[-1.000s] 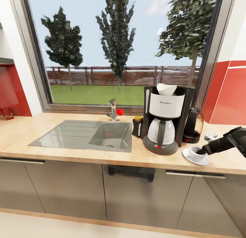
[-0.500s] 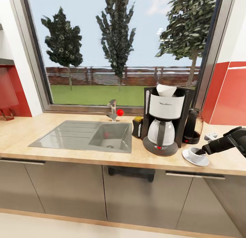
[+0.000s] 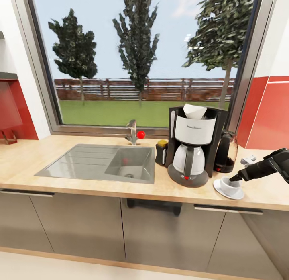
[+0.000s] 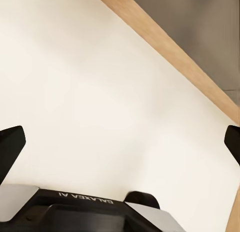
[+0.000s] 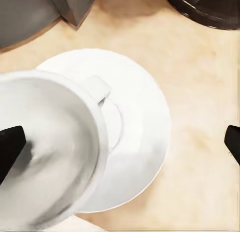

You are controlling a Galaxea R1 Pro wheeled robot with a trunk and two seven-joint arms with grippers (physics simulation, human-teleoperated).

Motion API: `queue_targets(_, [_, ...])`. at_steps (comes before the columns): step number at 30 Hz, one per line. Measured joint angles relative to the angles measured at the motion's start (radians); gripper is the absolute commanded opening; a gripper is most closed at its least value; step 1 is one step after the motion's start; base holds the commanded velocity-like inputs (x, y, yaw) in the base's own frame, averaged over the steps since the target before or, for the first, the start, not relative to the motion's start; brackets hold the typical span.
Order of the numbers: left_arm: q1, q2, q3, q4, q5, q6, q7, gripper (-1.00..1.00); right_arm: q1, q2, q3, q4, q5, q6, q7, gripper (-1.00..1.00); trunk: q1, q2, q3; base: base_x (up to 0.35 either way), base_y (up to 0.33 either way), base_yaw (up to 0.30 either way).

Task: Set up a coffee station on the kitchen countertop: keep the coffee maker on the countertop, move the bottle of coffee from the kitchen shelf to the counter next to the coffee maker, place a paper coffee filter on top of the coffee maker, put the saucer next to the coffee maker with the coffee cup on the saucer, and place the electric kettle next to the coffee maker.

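Scanning along the tabletop [image 3: 80,183]: bottle of coffee [image 3: 161,150] left of the coffee maker [image 3: 194,145], paper coffee filter [image 3: 194,111] on top, electric kettle [image 3: 225,151] behind right. Coffee cup [image 3: 230,183] sits on the saucer [image 3: 228,190], right tool [image 3: 237,178] at its rim, fingertips spread wide, gripping nothing. Left tool [image 4: 120,142] hangs open over the floor. Best bet: lift straight up, no nudging the cup.

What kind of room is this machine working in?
A home kitchen, rendered in simulation: a long light-wood countertop with a grey inset sink under a window, and a black-framed drip coffee maker with a glass carafe.
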Motion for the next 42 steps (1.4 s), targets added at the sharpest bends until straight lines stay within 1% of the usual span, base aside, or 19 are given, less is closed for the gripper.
queue_targets(3, [0.0,0.0,0.0,0.0,0.0,0.0,0.0,1.0,-0.001,-0.005,-0.02,-0.016,-0.007,0.001,0.006,1.0,-0.012,0.021,0.009,0.0,0.0,0.0])
queue_targets(5, [0.0,0.0,0.0,0.0,0.0,0.0,0.0,1.0,-0.001,-0.015,-0.067,-0.042,-0.011,0.001,0.021,1.0,-0.019,0.035,0.016,0.0,0.0,0.0])
queue_targets(6, [0.0,0.0,0.0,0.0,0.0,0.0,0.0,1.0,-0.001,-0.03,-0.12,-0.073,-0.011,0.001,0.052,1.0,-0.023,0.042,0.019,0.0,0.0,0.0])
queue_targets(8, [0.0,0.0,0.0,0.0,0.0,0.0,0.0,1.0,-0.001,-0.046,-0.148,-0.091,-0.011,0.001,0.077,1.0,-0.031,0.056,0.025,0.0,0.0,0.0])
queue_targets(9, [0.0,0.0,0.0,0.0,0.0,0.0,0.0,1.0,-0.002,-0.063,-0.166,-0.106,-0.01,0.0,0.101,1.0,-0.035,0.063,0.028,0.0,0.0,0.0])
queue_targets(12, [0.0,0.0,0.0,0.0,0.0,0.0,0.0,1.0,-0.001,-0.089,-0.189,-0.125,-0.011,-0.002,0.135,1.0,-0.046,0.084,0.038,0.0,0.0,0.0])
queue_targets(13, [0.0,0.0,0.0,0.0,0.0,0.0,0.0,1.0,-0.002,-0.111,-0.228,-0.136,-0.011,-0.005,0.164,1.0,-0.05,0.091,0.041,0.0,0.0,0.0])
queue_targets(14, [0.0,0.0,0.0,0.0,0.0,0.0,0.0,1.0,-0.002,-0.122,-0.266,-0.142,-0.011,-0.006,0.183,1.0,-0.054,0.098,0.044,0.0,0.0,0.0])
queue_targets(15, [0.0,0.0,0.0,0.0,0.0,0.0,0.0,1.0,-0.002,-0.132,-0.316,-0.146,-0.012,-0.018,0.208,1.0,-0.058,0.105,0.047,0.0,0.0,0.0])
queue_targets(16, [0.0,0.0,0.0,0.0,0.0,0.0,0.0,1.0,-0.002,-0.136,-0.338,-0.147,-0.014,-0.037,0.221,1.0,-0.058,0.105,0.047,0.0,0.0,0.0])
queue_targets(18, [0.0,0.0,0.0,0.0,0.0,0.0,0.0,1.0,-0.002,-0.14,-0.357,-0.149,-0.016,-0.068,0.245,1.0,-0.058,0.105,0.047,0.0,0.0,0.0])
queue_targets(21, [0.0,0.0,0.0,0.0,0.0,0.0,0.0,1.0,-0.001,-0.142,-0.372,-0.15,-0.015,-0.093,0.282,1.0,-0.058,0.105,0.047,0.0,0.0,0.0])
queue_targets(26, [0.0,0.0,0.0,0.0,0.0,-0.001,0.0,1.0,-0.001,-0.143,-0.379,-0.159,-0.016,-0.106,0.326,1.0,-0.058,0.105,0.047,-0.005,0.0,0.0])
queue_targets(27, [0.0,0.0,0.0,0.0,0.0,-0.001,0.0,1.0,-0.001,-0.143,-0.379,-0.162,-0.015,-0.107,0.335,1.0,-0.058,0.105,0.047,-0.23,0.0,0.0])
queue_targets(28, [0.0,0.0,0.0,0.0,0.0,-0.001,0.0,1.0,-0.001,-0.143,-0.381,-0.172,-0.015,-0.109,0.373,1.0,-0.057,0.105,0.047,-0.251,0.0,0.0])
queue_targets(31, [0.0,0.0,0.0,0.0,0.0,-0.001,0.0,1.0,-0.001,-0.143,-0.381,-0.174,-0.014,-0.114,0.391,1.0,-0.057,0.105,0.047,-0.241,0.0,0.0])
queue_targets(32, [0.0,0.0,0.0,0.0,0.0,-0.001,0.0,1.0,0.0,-0.143,-0.381,-0.175,-0.013,-0.175,0.402,1.0,-0.057,0.105,0.047,-0.278,0.0,0.0])
queue_targets(39, [0.0,0.0,0.0,0.0,0.0,-0.001,0.0,1.0,0.004,-0.143,-0.383,-0.175,-0.014,-0.195,0.405,1.0,-0.057,0.105,0.047,-0.306,0.0,0.0])
queue_targets(42, [0.0,0.0,0.001,0.0,0.0,-0.001,0.0,1.0,0.013,-0.143,-0.383,-0.177,-0.014,-0.234,0.405,1.0,-0.057,0.105,0.047,-0.149,0.0,0.0])
